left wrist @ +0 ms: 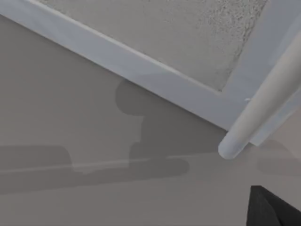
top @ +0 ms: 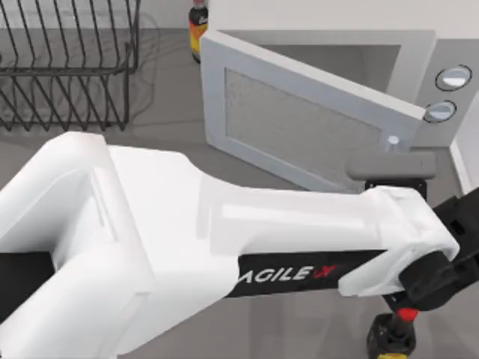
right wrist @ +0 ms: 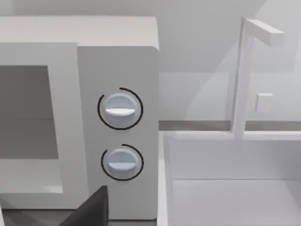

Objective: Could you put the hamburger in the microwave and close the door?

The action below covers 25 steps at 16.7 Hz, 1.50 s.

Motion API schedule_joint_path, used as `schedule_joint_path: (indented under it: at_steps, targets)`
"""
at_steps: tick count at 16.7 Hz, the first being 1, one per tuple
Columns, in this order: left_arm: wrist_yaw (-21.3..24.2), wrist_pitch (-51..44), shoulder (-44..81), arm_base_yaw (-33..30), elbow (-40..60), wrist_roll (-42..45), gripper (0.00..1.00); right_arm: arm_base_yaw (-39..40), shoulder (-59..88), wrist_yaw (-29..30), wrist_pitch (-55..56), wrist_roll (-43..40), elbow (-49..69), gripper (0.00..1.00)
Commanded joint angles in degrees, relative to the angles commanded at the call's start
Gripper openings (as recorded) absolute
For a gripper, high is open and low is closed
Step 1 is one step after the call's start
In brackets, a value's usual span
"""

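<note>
I cannot tell how my left gripper's jaws stand; my left arm [top: 224, 254] reaches across the table to the door's [top: 299, 127] free edge, beside its handle [left wrist: 256, 110]. The door stands half open on the microwave [right wrist: 117, 70].

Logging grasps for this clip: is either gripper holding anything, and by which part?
Neither holds anything. The left arm reaches to the door near its handle; no grip shows.

Left arm [top: 224, 247] stretched rightward across table; right arm [top: 441, 269] out of the top view.
</note>
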Motion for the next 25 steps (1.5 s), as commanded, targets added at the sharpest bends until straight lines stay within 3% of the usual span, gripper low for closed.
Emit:
schedule_joint_path:
  at_steps: [3, 9, 17, 25]
  targets:
    - [0.58, 0.55, 0.63, 1.22, 0.87, 1.0, 0.0, 0.0, 0.0, 0.0, 0.0, 0.0, 0.0, 1.0]
    - [5.06, 4.06, 8.88, 10.36, 12.31, 11.48, 0.0, 0.0, 0.0, 0.0, 0.0, 0.0, 0.0, 1.0]
    - [5.78, 3.63, 11.18, 11.58, 15.15, 12.91, 0.0, 0.0, 0.0, 0.0, 0.0, 0.0, 0.0, 1.0]
    - [9.78, -1.62, 24.6, 18.15, 38.7, 19.39, 0.0, 0.0, 0.0, 0.0, 0.0, 0.0, 0.0, 1.0]
